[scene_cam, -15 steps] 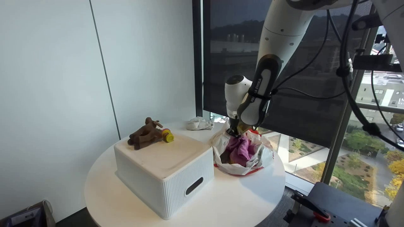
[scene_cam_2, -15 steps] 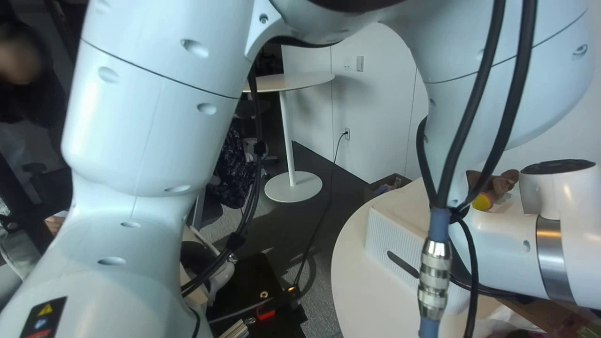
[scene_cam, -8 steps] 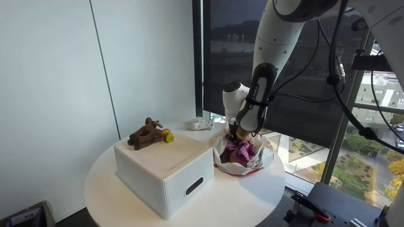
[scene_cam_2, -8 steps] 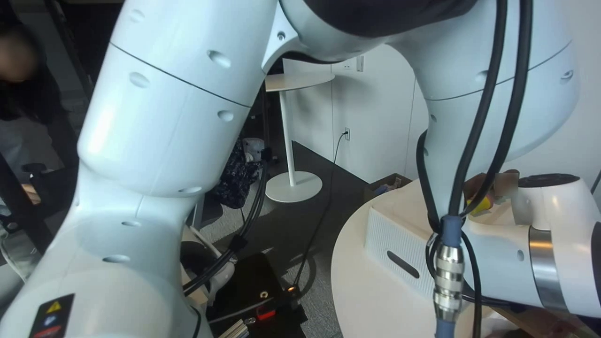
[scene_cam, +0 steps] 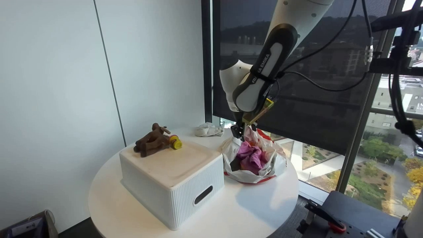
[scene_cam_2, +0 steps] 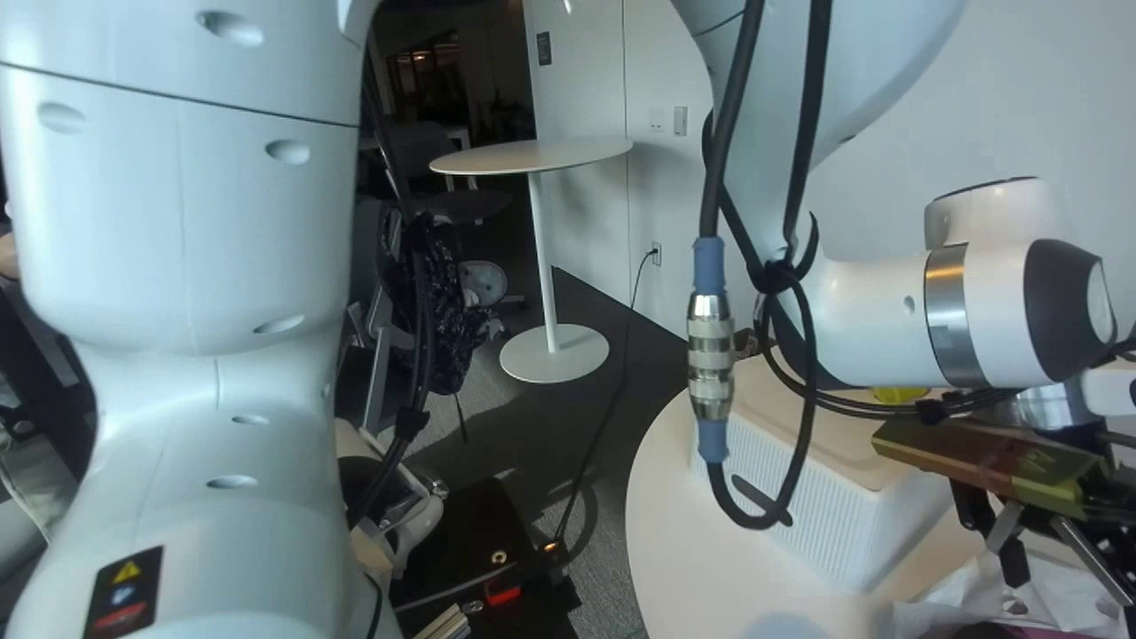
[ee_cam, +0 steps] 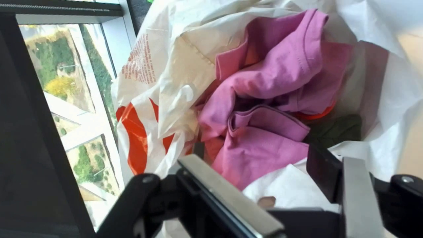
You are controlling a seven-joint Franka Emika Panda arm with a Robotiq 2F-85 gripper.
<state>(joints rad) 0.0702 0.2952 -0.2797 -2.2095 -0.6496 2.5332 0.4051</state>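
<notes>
We see the black two-finger gripper (ee_cam: 259, 158), with its jaws apart, over the crumpled purple cloth (ee_cam: 274, 76) in the white-and-red plastic bag (scene_cam: 279, 163). This bag stands on the round white table (scene_cam: 257, 211), beside the ribbed white box (scene_cam: 191, 188), near the dark window blind (scene_cam: 314, 122).

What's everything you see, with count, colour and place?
Round table: one, white, beside window
Plastic bag: one, white and red, on round table
Cloth: seemingly one, purple, in bag
Unclear item: one, dark green, in bag
Ribbed box: one, white, on round table
Toy figure: one, brown, on box
Tub: one, mostly yellow, beside figure
Crumpled bundle: one, white, on round table
Window blind: one, dark grey, behind bag
Far table: one, white, in background
Arm: one, mostly white, above round table
Cables: several, black, along arm
Gripper: one, black and grey, open over bag
</notes>
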